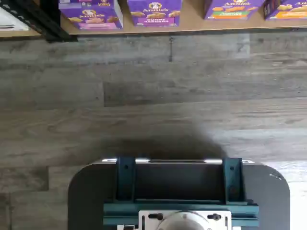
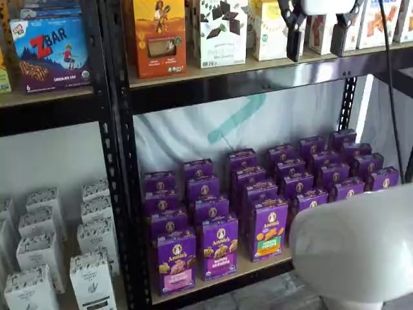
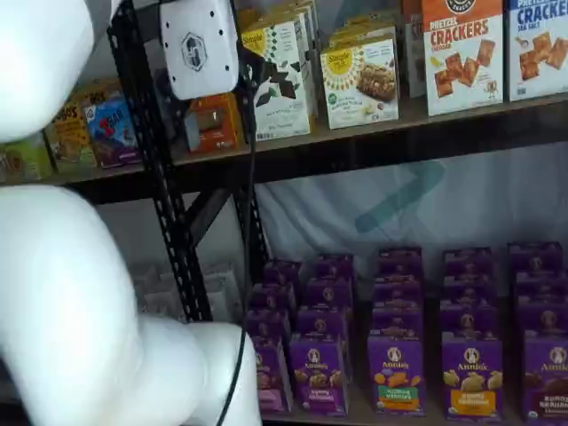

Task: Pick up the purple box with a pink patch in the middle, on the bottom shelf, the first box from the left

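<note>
Purple box with the pink patch [image 2: 176, 261] stands upright at the front of the bottom shelf, at the end of the front row nearest the black perforated upright [image 2: 122, 194]. It is a flat-faced rectangular carton, glossy purple card with a round white logo above a picture panel and a pink band low on its face. In the wrist view the same carton [image 1: 91, 13] shows only its lower face, resting on the pale wooden shelf board [image 1: 192, 24]. In a shelf view the arm's white housing [image 3: 71, 337] hides most of it, leaving a narrow strip with pink [image 3: 269, 377] visible.

Just beside it stands a purple carton with a plain purple label [image 2: 219, 247], then one with an orange and green panel [image 2: 269, 227]. Further purple cartons stand in rows behind, stepping back toward the white sheet at the rear.

Claw [image 2: 318, 35] hangs high, level with the upper shelf and well apart from the target; its two black fingers show a plain wide gap with nothing between them. In a shelf view the white square body [image 3: 199, 46] is seen with a black cable trailing below.

Floor [image 1: 153, 96] is grey wood-grain planking. A dark mount with teal brackets [image 1: 178, 189] and a white round plate occupies the wrist view's near edge.
</note>
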You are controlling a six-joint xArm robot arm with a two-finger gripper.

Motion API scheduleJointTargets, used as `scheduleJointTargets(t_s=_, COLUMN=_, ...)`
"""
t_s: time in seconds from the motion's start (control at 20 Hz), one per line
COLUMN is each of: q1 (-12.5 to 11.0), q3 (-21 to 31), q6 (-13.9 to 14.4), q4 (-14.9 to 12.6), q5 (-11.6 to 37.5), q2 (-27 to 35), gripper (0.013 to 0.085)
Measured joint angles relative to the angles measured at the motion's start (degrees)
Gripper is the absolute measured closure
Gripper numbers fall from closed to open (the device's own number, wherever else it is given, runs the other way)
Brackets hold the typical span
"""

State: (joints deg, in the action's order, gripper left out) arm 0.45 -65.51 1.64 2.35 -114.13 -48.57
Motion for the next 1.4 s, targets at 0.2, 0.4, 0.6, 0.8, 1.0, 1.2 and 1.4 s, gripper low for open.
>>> scheduleJointTargets(t_s=0.2, q1=-0.02, q3=-0.94, q6=0.0, q4=-0.01, q5=-1.82, q2=1.06, gripper=0.013)
scheduleJointTargets(t_s=0.4, q1=0.4, q3=-0.59, q6=0.22, q4=-0.41, q5=-1.49, q2=0.92, gripper=0.013)
scheduleJointTargets(t_s=0.6, q1=1.45, q3=0.81, q6=1.11, q4=-0.71, q5=-0.27, q2=0.49, gripper=0.013)
scheduleJointTargets(t_s=0.8, q1=2.87, q3=3.05, q6=2.29, q4=-1.34, q5=1.5, q2=-0.01, gripper=0.013)
scheduleJointTargets(t_s=1.0, q1=2.69, q3=6.89, q6=2.32, q4=-0.81, q5=4.45, q2=-1.06, gripper=0.013)
scheduleJointTargets(t_s=1.2, q1=2.58, q3=11.6, q6=2.18, q4=-0.87, q5=8.12, q2=-2.48, gripper=0.013)
scheduleJointTargets(t_s=1.4, q1=2.16, q3=16.49, q6=1.8, q4=-0.56, q5=12.62, q2=-4.01, gripper=0.013)
